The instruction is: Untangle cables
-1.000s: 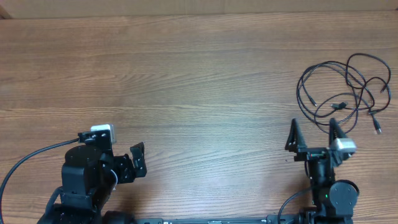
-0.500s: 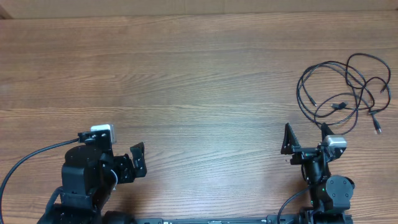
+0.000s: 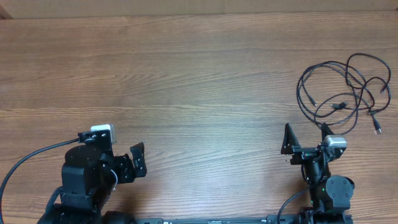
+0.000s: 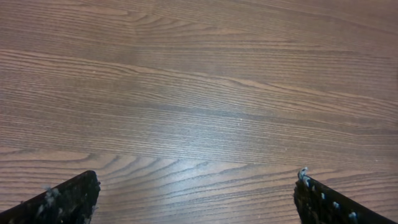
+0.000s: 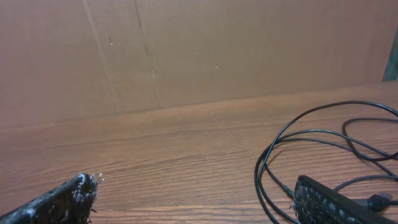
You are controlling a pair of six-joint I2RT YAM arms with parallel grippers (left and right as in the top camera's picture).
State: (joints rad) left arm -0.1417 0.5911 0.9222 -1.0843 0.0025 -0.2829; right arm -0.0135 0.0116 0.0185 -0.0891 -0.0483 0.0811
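— Are you making out any writing, label, brand or number anywhere?

— No, I am reading none. Across the desk [image 3: 186,74] I am seeing only wood grain.

— What about the cables [image 3: 339,105], or the white camera block [image 3: 335,143] on your right arm?

— I am finding no legible marking on either. If anything is printed there, it is showing too small to read.
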